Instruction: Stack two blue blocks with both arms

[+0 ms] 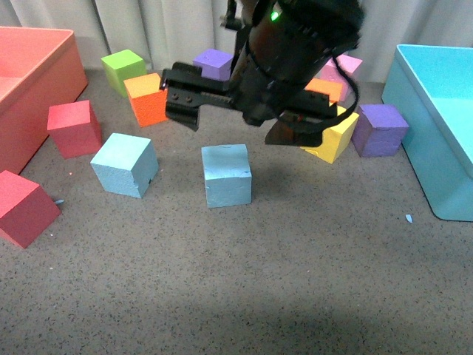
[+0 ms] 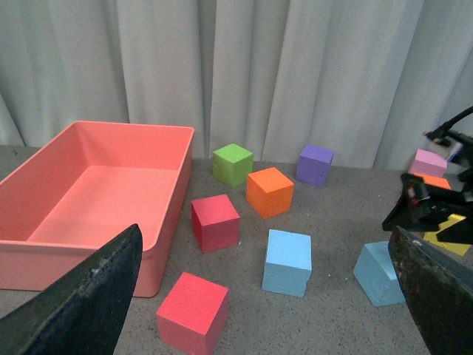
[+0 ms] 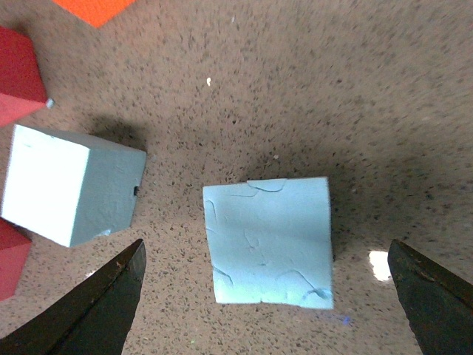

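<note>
Two sky-blue blocks rest on the grey table: one in the middle (image 1: 227, 174), one to its left (image 1: 126, 164). My right gripper (image 1: 238, 122) hangs open above the middle block. In the right wrist view the right gripper (image 3: 266, 248) has its fingers (image 3: 96, 310) wide on either side of that block (image 3: 270, 240), and the other blue block (image 3: 70, 185) lies off to the side. My left gripper (image 2: 264, 233) is open and empty. It looks over both blue blocks (image 2: 287, 262) (image 2: 379, 274) from a distance. The left arm is out of the front view.
A coral bin (image 1: 44, 81) stands at the left and a light-blue bin (image 1: 432, 111) at the right. Red cubes (image 1: 74, 127) (image 1: 22, 207), a green (image 1: 123, 70), an orange (image 1: 146, 97), purple (image 1: 214, 63) (image 1: 380, 129) and a yellow cube (image 1: 334, 137) lie around.
</note>
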